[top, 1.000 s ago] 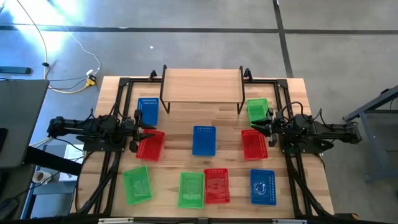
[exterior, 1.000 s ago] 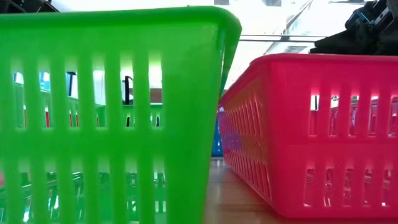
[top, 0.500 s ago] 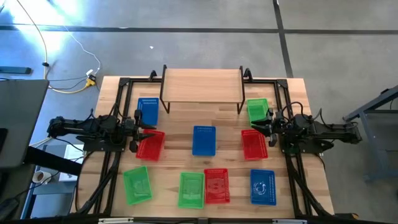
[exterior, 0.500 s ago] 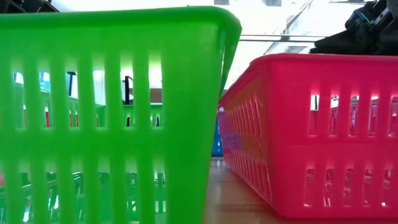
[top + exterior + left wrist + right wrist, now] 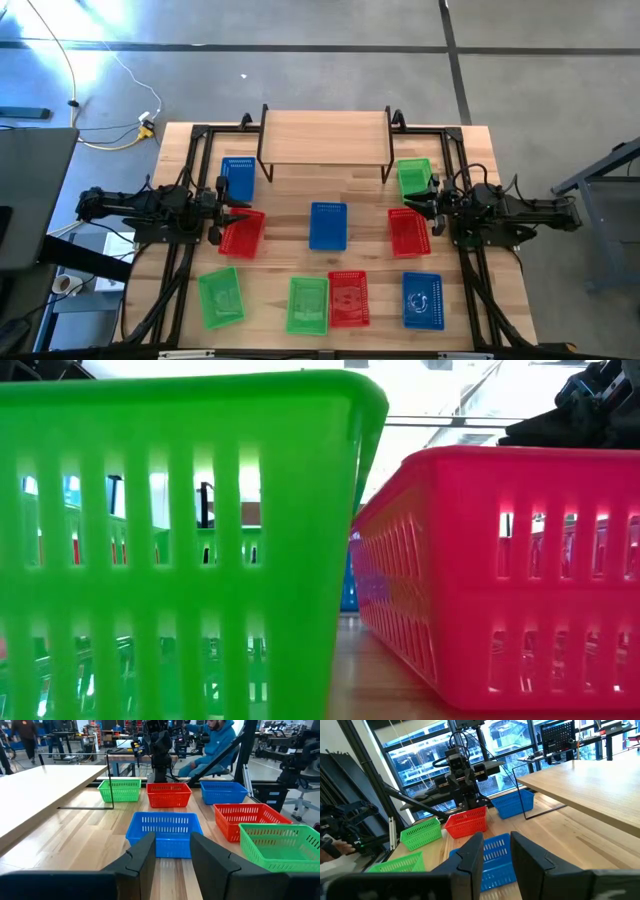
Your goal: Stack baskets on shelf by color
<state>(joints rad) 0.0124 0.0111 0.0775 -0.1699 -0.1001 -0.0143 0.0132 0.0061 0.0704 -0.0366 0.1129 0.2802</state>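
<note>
**Both hands poised at the surface's sides, nine baskets waiting, shelf bare.**

My left hand hovers by the left edge, fingers narrowly parted and holding nothing, over the rim of a red basket; a blue basket sits just beyond it toward the shelf, which stands at the far edge. My right hand mirrors it by the right edge, also narrowly parted and empty, between a green basket and another red basket. The middle blue basket lies midway between both hands, its long axis running from near edge to far edge, pointing at the shelf. Four more line the near edge.
</note>
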